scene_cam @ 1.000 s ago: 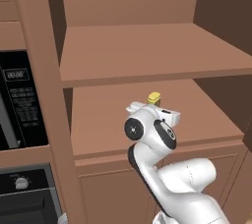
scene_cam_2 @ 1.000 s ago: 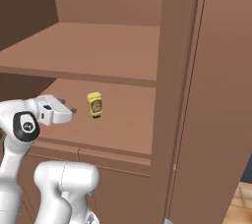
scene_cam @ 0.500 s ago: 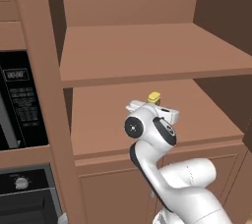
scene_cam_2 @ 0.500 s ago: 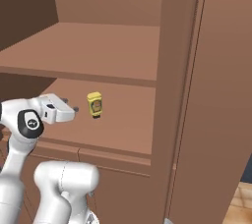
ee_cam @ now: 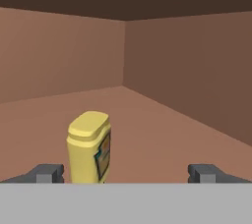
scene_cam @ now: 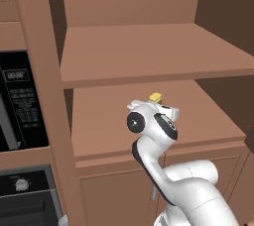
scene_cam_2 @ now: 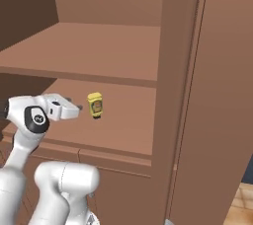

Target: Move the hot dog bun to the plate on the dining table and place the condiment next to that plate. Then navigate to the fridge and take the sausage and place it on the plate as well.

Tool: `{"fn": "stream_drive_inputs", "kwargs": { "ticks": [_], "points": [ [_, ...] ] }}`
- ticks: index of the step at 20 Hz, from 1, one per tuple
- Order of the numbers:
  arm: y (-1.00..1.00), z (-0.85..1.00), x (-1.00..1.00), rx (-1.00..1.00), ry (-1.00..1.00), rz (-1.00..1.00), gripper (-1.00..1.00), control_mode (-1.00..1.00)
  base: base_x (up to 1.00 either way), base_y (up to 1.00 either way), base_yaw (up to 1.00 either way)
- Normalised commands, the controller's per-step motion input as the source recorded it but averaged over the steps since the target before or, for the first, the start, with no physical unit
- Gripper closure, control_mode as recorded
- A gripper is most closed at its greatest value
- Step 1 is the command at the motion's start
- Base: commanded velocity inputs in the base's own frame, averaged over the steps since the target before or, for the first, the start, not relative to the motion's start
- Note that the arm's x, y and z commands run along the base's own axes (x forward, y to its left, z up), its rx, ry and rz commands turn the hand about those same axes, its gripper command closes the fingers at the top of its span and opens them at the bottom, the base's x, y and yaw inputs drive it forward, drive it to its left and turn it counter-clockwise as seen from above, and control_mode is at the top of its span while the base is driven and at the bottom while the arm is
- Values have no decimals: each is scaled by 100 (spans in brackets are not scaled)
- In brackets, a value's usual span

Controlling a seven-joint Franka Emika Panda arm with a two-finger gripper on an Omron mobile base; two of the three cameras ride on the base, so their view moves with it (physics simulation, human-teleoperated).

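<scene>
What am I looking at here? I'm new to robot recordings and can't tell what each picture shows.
These are rendered pictures of a white robot arm in a simulated kitchen. Two cameras ride on its base, behind it to the left and right; a third sits on the hand. The gripper reaches into a brown cabinet toward a yellow condiment bottle standing upright on the lower shelf. In the hand view the fingertips stand wide apart, the bottle just ahead, nearer one of them. Nothing is held. A microwave shows at the left.

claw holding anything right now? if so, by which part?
Nothing held. The claw is open, its fingertips spread wide, and the small yellow condiment bottle stands upright on the brown wooden shelf just ahead, nearer one fingertip, untouched.
</scene>
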Motion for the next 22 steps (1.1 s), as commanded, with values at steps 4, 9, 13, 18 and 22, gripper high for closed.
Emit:
{"fn": "stream_drive_inputs", "kwargs": {
  "ticks": [4, 9, 13, 18, 22],
  "points": [
    [0, 0, 39, 0, 4, 0, -100, -100, 0, 0, 0],
    [9, -2, 14, 0, 0, 0, -100, -100, 0, 0, 0],
    [5, -2, 1, 0, 1, 0, -100, -100, 0, 0, 0],
    [8, -3, 20, 0, 4, -1, -100, -100, 0, 0, 0],
    [8, -7, 26, 0, 9, -2, -100, -100, 0, 0, 0]
  ]
}}
